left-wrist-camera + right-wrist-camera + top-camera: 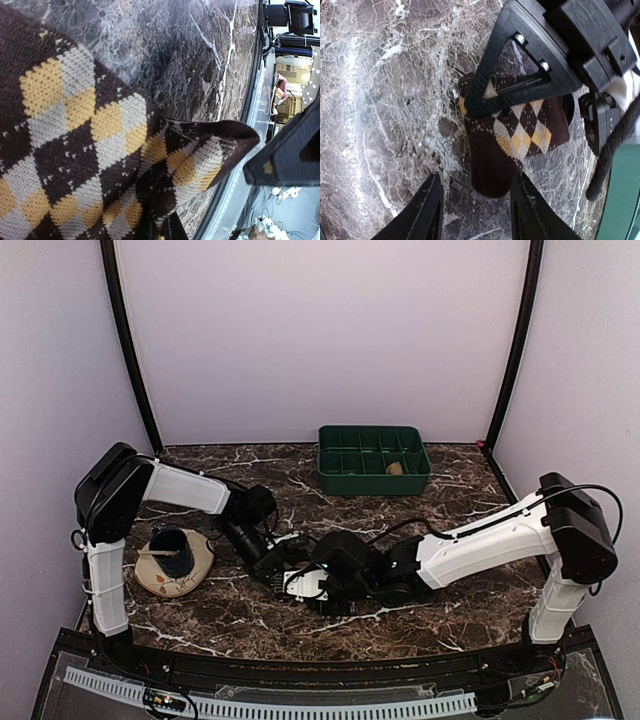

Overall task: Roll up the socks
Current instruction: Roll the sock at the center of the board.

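While the left end effector (162, 229) is pinching the diamond-check sock (525, 131) with its jaws closed on the fabric, the right end effector (477, 212) is hovering just beside the sock's dark end. Its jaws are standing about half apart and holding nothing. The sock is lying on the marble bench (380, 100), near the middle and between the two wrists. In the left wrist view one edge is lifting and folding over, which looks like the beginning of a roll.

Judging by this, the step in hand is turning that first fold into a tight coil. Doing it well is likely calling for the left arm to be drawing its pinched edge low across the fabric rather than hoisting it. Meanwhile the right jaws should be pinning the free dark end against the bench, so the sock is not sliding along. The knit looks soft and stretchy, so a loose grip is risking the fold springing open. A green tray (370, 432) is sitting well apart at the back.
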{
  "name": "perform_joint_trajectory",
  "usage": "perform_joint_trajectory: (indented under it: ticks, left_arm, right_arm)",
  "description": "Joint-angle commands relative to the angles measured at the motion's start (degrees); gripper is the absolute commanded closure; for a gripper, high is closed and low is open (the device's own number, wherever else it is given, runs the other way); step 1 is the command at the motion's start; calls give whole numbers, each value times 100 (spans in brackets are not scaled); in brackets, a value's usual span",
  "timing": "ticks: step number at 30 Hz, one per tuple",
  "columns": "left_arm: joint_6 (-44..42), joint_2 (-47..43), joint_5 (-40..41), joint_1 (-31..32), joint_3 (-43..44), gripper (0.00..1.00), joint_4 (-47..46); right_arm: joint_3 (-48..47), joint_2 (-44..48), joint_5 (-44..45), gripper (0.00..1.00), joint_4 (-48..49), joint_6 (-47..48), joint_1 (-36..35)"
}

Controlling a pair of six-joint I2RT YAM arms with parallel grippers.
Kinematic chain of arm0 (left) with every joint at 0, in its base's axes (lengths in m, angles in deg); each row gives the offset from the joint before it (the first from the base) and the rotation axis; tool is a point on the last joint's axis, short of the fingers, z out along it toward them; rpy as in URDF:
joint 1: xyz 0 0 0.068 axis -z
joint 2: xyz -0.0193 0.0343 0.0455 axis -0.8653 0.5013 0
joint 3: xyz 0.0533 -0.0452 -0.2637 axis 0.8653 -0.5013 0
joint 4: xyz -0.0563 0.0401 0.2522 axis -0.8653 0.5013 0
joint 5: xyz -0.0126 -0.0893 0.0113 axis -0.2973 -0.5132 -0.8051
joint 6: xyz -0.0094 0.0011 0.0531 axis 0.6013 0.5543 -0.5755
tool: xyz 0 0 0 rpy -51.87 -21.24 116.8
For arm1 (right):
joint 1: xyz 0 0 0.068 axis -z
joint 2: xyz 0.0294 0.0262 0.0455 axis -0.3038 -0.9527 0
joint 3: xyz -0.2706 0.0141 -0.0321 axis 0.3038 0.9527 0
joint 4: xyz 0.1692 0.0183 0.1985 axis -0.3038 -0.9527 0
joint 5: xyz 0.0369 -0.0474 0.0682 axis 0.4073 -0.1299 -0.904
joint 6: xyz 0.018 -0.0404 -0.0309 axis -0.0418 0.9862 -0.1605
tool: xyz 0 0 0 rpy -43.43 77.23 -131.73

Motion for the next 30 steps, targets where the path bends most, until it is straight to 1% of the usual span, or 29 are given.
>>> perform_joint_trajectory:
  ticks: [1,15,24,30]
  left_arm:
    - [-157,44,-138,-63,-56,100,206]
    - [-204,87,-285,-85,-59,100,262]
    - [-224,89,-320,-85,-105,100,286]
    - [-233,91,-340,-85,-118,100,288]
  right_arm:
    - [-251,-232,56,58,245,301,-86]
    - [-389,-748,203,59,361,670,-78]
    - [-420,-855,357,59,466,823,1]
    - [-547,-953,250,59,313,847,108]
